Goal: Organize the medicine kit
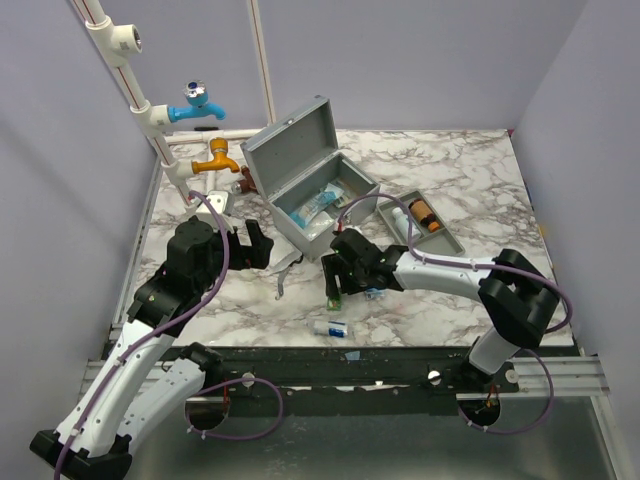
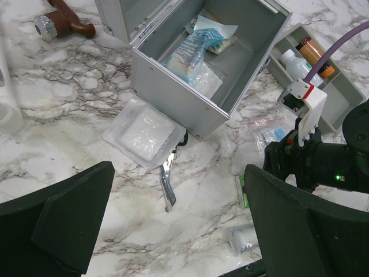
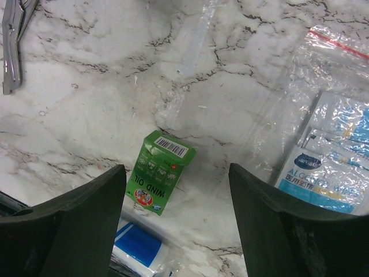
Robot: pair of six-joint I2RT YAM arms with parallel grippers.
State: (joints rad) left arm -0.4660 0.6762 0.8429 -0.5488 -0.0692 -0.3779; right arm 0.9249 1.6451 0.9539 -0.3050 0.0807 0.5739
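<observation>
Directly below the empty, wide-open right gripper (image 3: 176, 187) lies a green box (image 3: 160, 173); left gripper (image 2: 179, 173) likewise open.

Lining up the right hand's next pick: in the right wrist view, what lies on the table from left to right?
scissors → green Wind Oil box → clear bag of alcohol pads
</observation>
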